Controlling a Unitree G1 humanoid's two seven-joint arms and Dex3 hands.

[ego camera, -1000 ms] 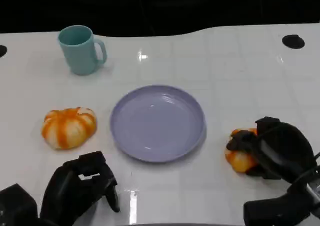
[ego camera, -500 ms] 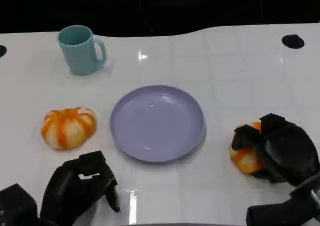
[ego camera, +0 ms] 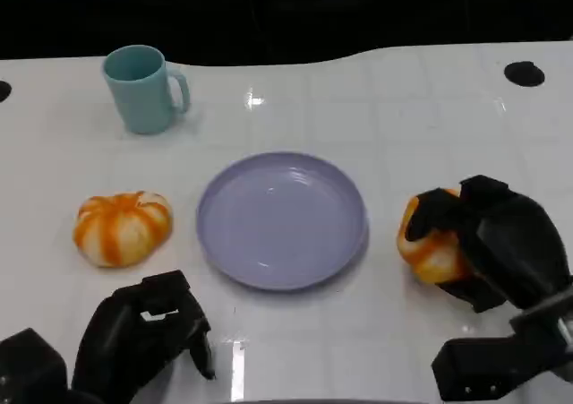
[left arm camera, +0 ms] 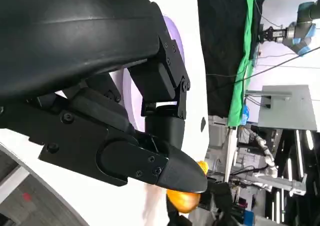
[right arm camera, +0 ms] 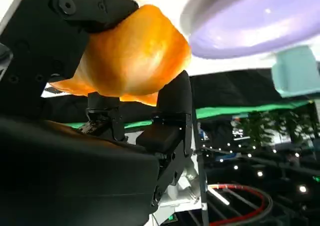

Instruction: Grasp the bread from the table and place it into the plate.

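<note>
A white table [ego camera: 430, 108] carries a lilac plate [ego camera: 282, 219] at centre, a teal mug [ego camera: 143, 89] behind it and a second orange-striped bread [ego camera: 123, 227] to its left. The right hand [ego camera: 501, 247] grips the bread [ego camera: 428, 243] just right of the plate; a loose hold could drop it short of the rim. The left hand [ego camera: 143, 332] rests curled and empty.

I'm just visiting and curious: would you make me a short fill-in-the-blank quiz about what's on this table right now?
1. The right hand holds an orange ____.
2. The plate in the middle of the table is coloured ____.
3. The teal mug stands on the far side of the plate, towards the robot's ____.
4. The left hand holds ____.

Missing words: bread; purple; left; nothing
</note>
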